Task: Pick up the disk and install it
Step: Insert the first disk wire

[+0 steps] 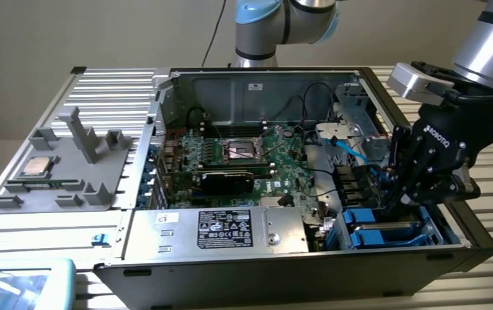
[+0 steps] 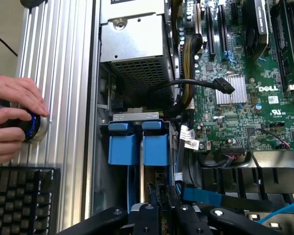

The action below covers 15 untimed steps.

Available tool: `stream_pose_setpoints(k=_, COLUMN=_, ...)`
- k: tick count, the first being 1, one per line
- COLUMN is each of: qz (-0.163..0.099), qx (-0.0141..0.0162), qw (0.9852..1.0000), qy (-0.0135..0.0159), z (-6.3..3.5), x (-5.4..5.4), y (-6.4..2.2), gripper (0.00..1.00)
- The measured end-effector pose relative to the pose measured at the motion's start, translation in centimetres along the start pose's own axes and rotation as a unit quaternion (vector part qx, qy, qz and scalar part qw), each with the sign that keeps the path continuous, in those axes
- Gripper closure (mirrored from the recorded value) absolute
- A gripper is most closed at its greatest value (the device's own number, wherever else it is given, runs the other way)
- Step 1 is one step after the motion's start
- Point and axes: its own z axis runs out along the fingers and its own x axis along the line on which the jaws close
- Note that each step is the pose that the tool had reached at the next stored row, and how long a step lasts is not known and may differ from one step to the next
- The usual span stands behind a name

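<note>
Black gripper fingers (image 2: 159, 208) reach down into the drive bay of the open black computer case (image 1: 281, 261), nearly closed on the upper edge of the disk (image 2: 146, 183), a thin silver drive in a bright blue plastic carrier standing on edge in the bay. Beside it lies the green motherboard (image 2: 245, 93). A person's hand (image 2: 12, 117) grips a blue-ringed knob (image 2: 29, 128) on the ribbed aluminium table (image 2: 59, 98)
</note>
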Motion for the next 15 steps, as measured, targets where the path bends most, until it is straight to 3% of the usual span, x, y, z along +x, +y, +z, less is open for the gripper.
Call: stream_pose_setpoints(k=15, qz=0.0, qx=0.0, qw=1.0, qy=-0.0001, z=0.27, x=-0.06, y=-0.06, gripper=0.84)
